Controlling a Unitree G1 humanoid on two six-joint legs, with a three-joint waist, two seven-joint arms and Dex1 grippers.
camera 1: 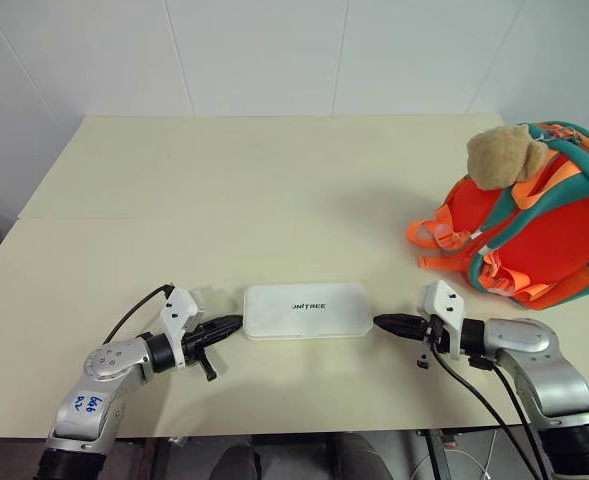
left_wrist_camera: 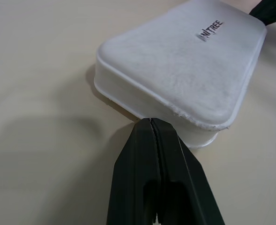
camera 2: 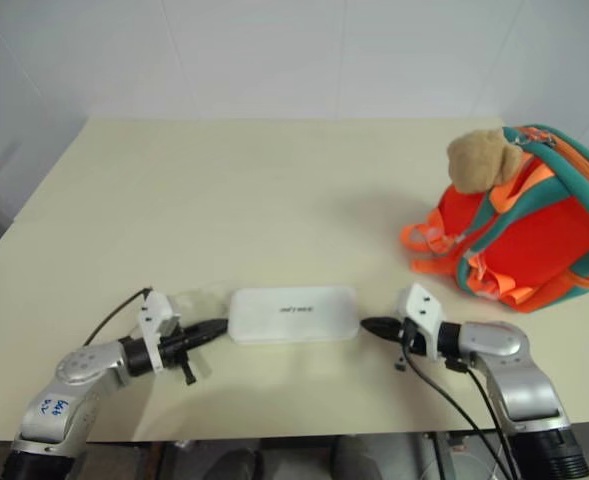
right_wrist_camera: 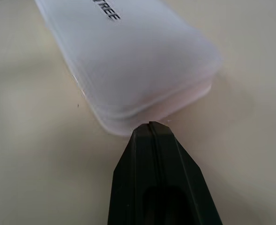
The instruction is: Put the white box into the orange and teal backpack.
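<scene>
White box (camera 1: 307, 310) lies flat on the cream worktop (camera 1: 224, 200), near the front edge, roughly 6 o'clock of the worktop's centre. Long axis runs 9-to-3 across the head views, dark "UNITREE" lettering on top, lid side up.

Left claw (camera 1: 236, 323) sits at the box's 9 o'clock end, fingers pressed together with no gap, nothing between them. It points toward 3 o'clock, tip right at the box's short end; left wrist view puts the tip against or just beside the lower rim near a corner, contact can't be confirmed. A black cable loops off the left wrist at about 10 o'clock of the claw.

Right claw (camera 1: 380, 322) is at the box's 3 o'clock end, pointing toward 9 o'clock. Fingers nearly closed, a slight gap between them, holding nothing. Right wrist view shows the tip at the box's rounded corner, touching or a hair off; can't tell which. Black cables trail back from the right wrist toward 5 o'clock.

So the box sits between the two claws, one at each short end, resting on the worktop, not lifted.

Orange and teal backpack (camera 1: 534, 225) stands at about 2 o'clock from the box, at the worktop's right edge, well apart from the box and from both claws. Tan plush bear head (camera 1: 502, 155) is at its upper left, facing away. Orange webbing straps (camera 1: 444, 240) spill onto the worktop at the pack's 9 o'clock side. Can't tell whether the pack's opening is unzipped.
</scene>
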